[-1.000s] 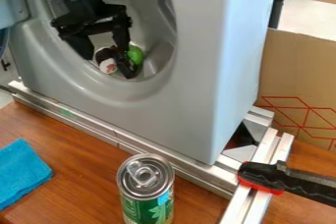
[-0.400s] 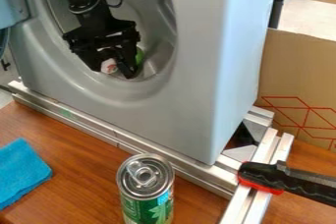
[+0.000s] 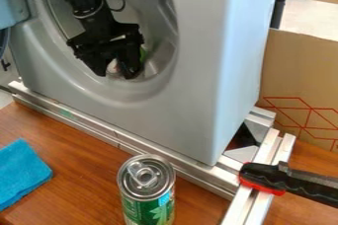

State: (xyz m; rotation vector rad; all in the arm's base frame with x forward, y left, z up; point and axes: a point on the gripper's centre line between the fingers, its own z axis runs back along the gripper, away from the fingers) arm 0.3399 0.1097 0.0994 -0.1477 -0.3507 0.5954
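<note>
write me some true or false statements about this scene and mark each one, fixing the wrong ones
1. The gripper is inside the round opening of the grey machine. True.
2. The can lies on its side. False: the can stands upright.
3. The blue cloth lies on the wooden table. True.
4. The black and red handle lies on the blue cloth. False: the handle lies over the metal rails.
5. Something green shows beside the gripper. True.
</note>
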